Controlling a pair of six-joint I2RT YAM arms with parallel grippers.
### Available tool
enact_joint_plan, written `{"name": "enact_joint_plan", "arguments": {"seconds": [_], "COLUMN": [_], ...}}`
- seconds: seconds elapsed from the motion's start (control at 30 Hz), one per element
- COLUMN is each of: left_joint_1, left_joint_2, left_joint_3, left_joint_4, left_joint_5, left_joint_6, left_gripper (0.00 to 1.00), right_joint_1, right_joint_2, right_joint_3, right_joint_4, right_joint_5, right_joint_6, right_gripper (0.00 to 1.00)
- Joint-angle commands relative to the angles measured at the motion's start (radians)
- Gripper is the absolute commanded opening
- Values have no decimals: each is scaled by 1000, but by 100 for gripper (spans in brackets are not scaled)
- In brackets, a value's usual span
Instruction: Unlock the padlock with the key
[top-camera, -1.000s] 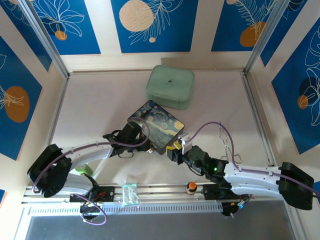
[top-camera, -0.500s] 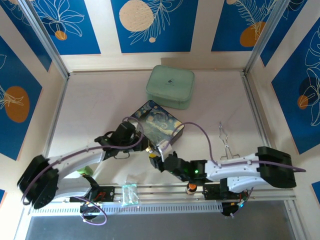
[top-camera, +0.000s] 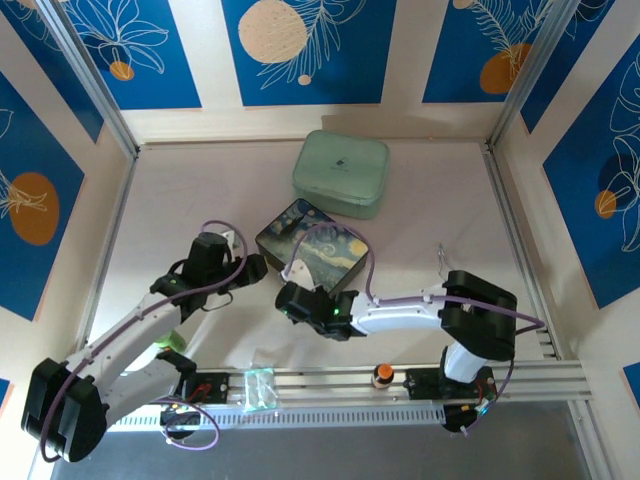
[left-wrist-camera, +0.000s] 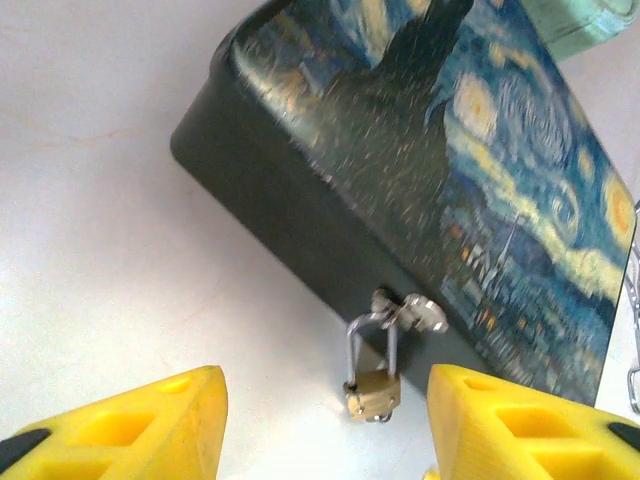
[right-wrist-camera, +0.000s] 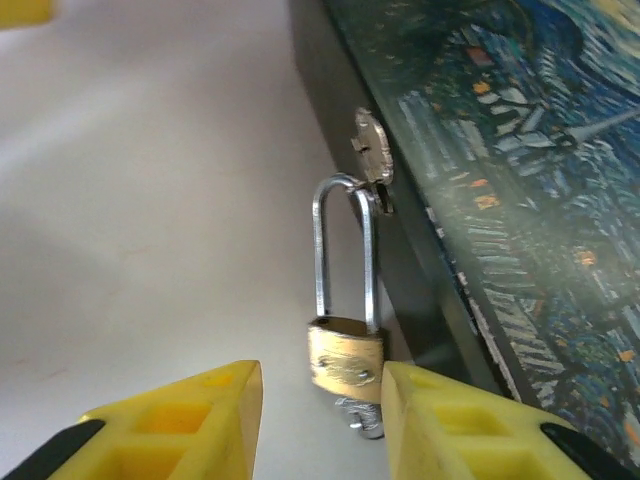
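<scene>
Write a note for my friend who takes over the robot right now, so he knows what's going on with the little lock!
Left gripper: open, holding nothing, facing the padlock.
Right gripper: open, with the padlock just ahead of its gap, not gripped.
The padlock hangs by its shackle from the hasp on the side of the painted box.
A small silver piece under the padlock's body looks like the key, sitting in the keyhole.
Done: the key seems to be inserted.
Left: grasp the key, turn it and pop the shackle, which looks closed.
</scene>
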Motion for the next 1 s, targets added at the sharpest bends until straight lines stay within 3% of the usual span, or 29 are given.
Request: {"name": "enact_joint_plan", "arguments": {"seconds": [0.0, 0.1, 0.37, 0.53, 0.73, 0.97], "left_joint_1": [9, 5, -30, -68, -95, -95], "left_joint_2": [-9, 8, 44, 117, 162, 144], "left_joint_3": [-56, -114, -166, -169, -153, -146], "left_joint_4": [42, 133, 263, 354, 385, 350], "left_joint_5": [38, 74, 83, 100, 102, 108], "left_joint_6": [1, -37, -72, -96, -98, -73], "left_gripper": [54, 51, 51, 50, 50, 51], "right_joint_1": [-29, -88, -209, -190, -202, -193], "right_joint_2": [30, 30, -70, -116, -159, -35], "right_joint_3": [66, 68, -52, -101, -211, -92], "right_joint_4": [-141, -231, -204, -20, 205, 86], "right_joint_5": [-21, -29, -7, -103, -264, -254], "right_joint_6": [38, 98, 173, 89, 200, 194], "right_gripper": [35, 33, 35, 39, 45, 47]}}
